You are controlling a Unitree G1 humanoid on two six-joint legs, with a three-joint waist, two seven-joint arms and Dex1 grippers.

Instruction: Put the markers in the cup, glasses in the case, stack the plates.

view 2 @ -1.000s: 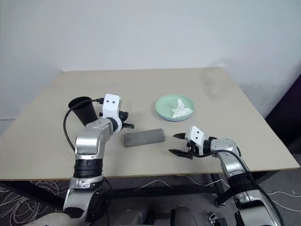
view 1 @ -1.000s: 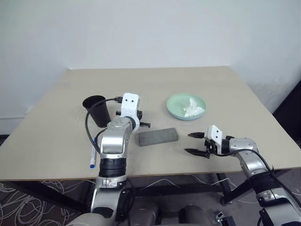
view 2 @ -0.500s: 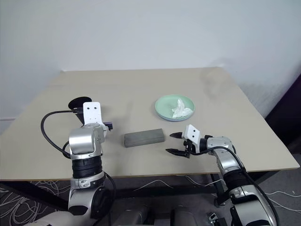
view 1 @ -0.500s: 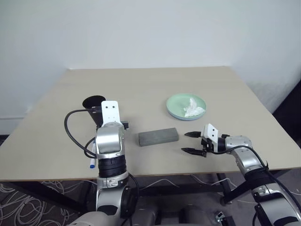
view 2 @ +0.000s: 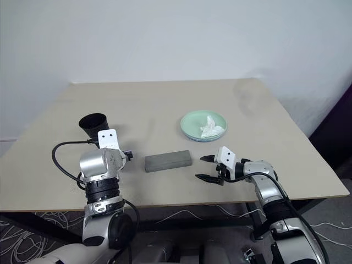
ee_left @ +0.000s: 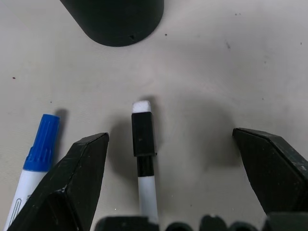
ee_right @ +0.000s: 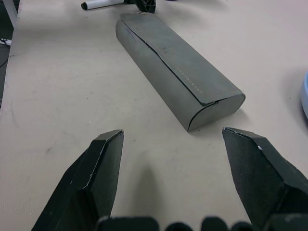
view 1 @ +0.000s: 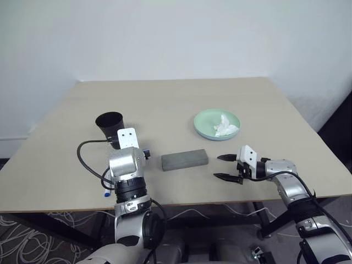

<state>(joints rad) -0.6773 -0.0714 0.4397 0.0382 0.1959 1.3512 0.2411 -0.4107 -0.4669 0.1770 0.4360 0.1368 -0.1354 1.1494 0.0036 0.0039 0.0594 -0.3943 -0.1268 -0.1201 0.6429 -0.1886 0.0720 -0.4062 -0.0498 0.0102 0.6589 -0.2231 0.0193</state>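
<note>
Plastic black-capped marker (ee_left: 144,159) lay on counter (view 1: 181,104) near cup (view 1: 111,128) | left gripper (ee_left: 171,159) spread astride it | light, slick, rigid; you should pinch mid-barrel | right gripper (view 1: 226,167) spread, empty.

Head pair: looked down over whole table (view 1: 181,99) | left wrist: close above markers (ee_left: 143,144), cup (ee_left: 115,19) | right wrist: near case (ee_right: 178,72), shared with head

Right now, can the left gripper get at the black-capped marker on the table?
Probably yes. The left gripper is open with the black-capped marker lying between its fingers. The blue marker and the cup stand clear of it.
</note>
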